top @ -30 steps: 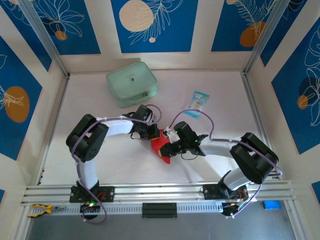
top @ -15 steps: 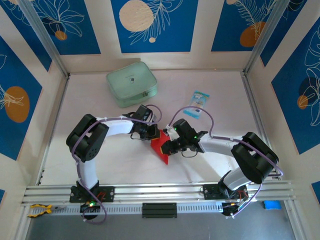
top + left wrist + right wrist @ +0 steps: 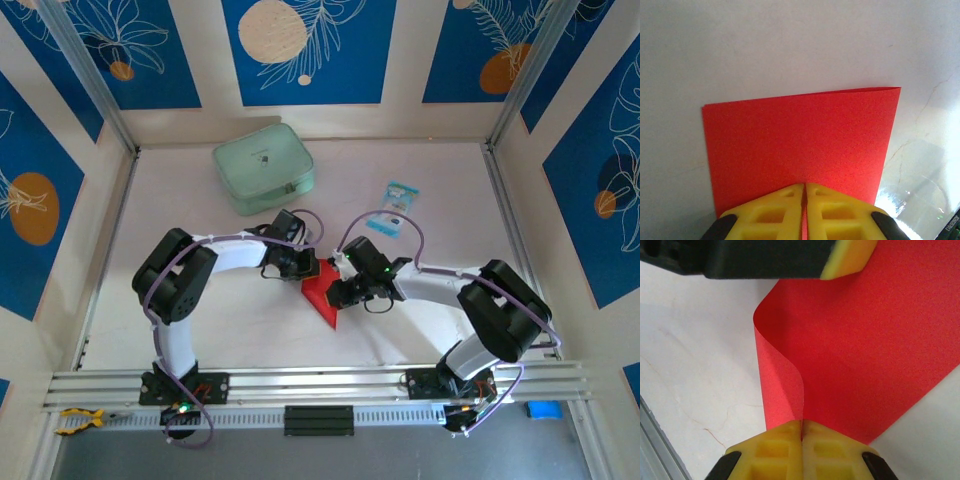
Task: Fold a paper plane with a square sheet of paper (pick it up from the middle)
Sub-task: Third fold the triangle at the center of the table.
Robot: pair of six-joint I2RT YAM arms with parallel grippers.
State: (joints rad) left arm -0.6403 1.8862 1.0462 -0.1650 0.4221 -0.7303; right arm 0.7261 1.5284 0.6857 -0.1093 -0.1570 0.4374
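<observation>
The square sheet of paper (image 3: 322, 298) is bright red and lies folded over on the white table between the two arms. My left gripper (image 3: 308, 270) is shut on its far edge; in the left wrist view the yellow fingertips (image 3: 785, 210) pinch the sheet (image 3: 800, 140), which spreads flat ahead of them. My right gripper (image 3: 339, 292) is shut on the opposite side. In the right wrist view its jaws (image 3: 802, 424) clamp a lifted layer of the sheet (image 3: 870, 340) that curls up at the left, and a left-gripper finger (image 3: 847, 257) shows at the top.
A pale green zip pouch (image 3: 263, 166) sits at the back left and a small blue-white packet (image 3: 397, 206) at the back right. The aluminium rail (image 3: 320, 385) runs along the near edge. Patterned walls enclose the table on three sides.
The right gripper has shifted a little right and away, drawing its layer over. The red sheet looks flatter and narrower than a second ago. The left gripper has held still.
</observation>
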